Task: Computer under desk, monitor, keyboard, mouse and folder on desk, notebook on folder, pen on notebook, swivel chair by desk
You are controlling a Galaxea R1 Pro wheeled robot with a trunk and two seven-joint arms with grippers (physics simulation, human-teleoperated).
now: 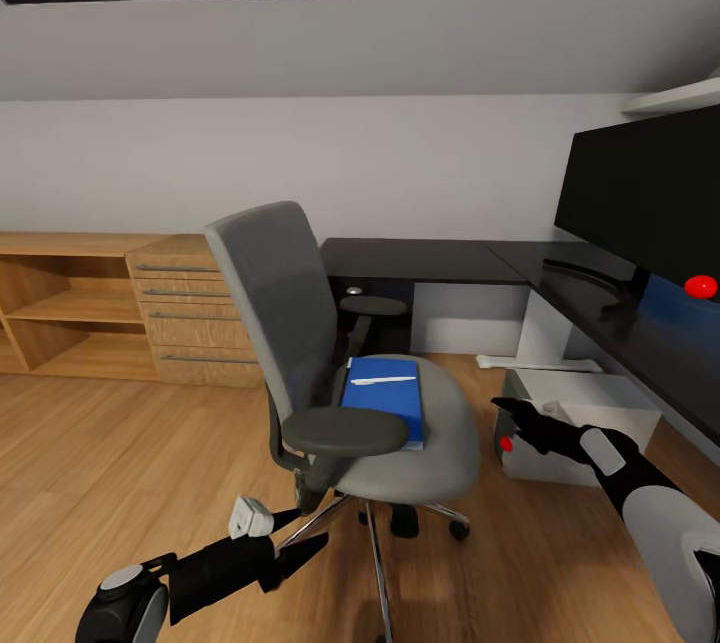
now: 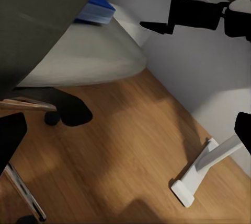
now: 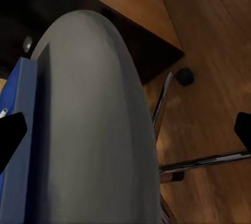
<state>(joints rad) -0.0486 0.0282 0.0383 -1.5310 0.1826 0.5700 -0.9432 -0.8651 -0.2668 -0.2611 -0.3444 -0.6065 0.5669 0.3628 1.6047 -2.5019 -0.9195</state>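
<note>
monitor (image 1: 645,193) cut off at right edge, folder (image 1: 383,395) partly behind chair armrest (image 1: 345,430)

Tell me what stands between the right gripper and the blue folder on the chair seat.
Nothing visible. The right gripper hangs open beside the seat's edge, and the folder, a white pen on it, lies across bare seat cushion.

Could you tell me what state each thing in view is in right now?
Swivel chair: upright, away from the desk.
Folder: flat on the seat, white pen on top.
Monitor: upright on the desk.
Computer: on the floor.
Right gripper: open, empty.
</note>
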